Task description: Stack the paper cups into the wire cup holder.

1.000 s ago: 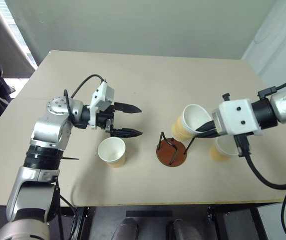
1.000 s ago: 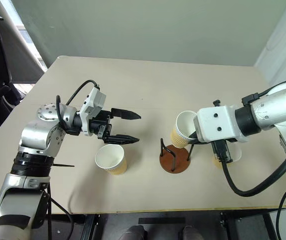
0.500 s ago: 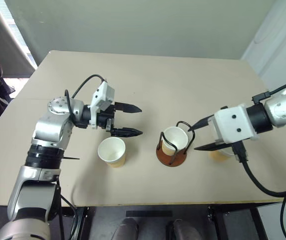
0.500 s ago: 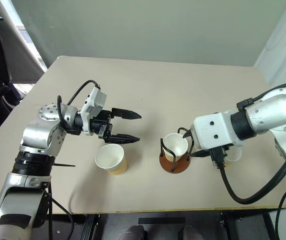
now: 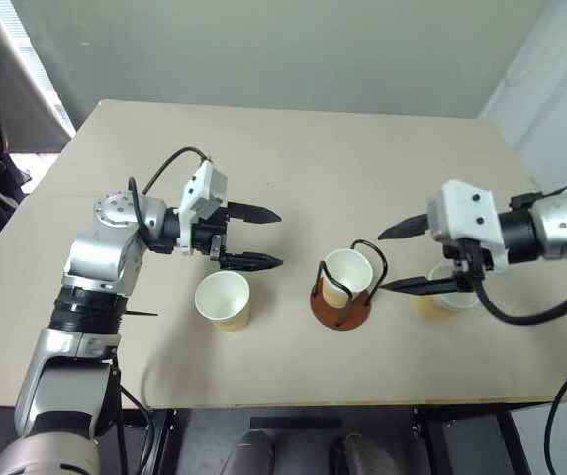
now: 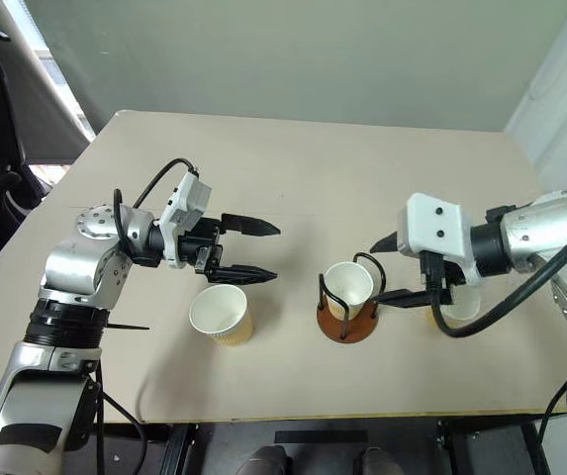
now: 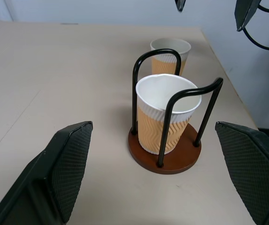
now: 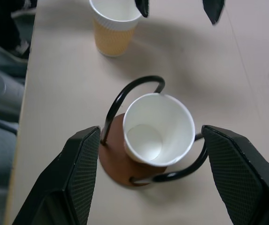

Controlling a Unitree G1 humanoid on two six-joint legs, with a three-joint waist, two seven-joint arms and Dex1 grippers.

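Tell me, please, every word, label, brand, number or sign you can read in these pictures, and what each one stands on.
None: no view shows any readable text.
The paper cups bear only a pressed zigzag pattern, no print.
The wire cup holder has a plain base with no label.
The left gripper and right gripper show no marking, nor does the table.

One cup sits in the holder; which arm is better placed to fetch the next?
Left, probably. The left gripper hangs open just above a loose paper cup. The right gripper is open beside the wire cup holder, with another cup under its arm.
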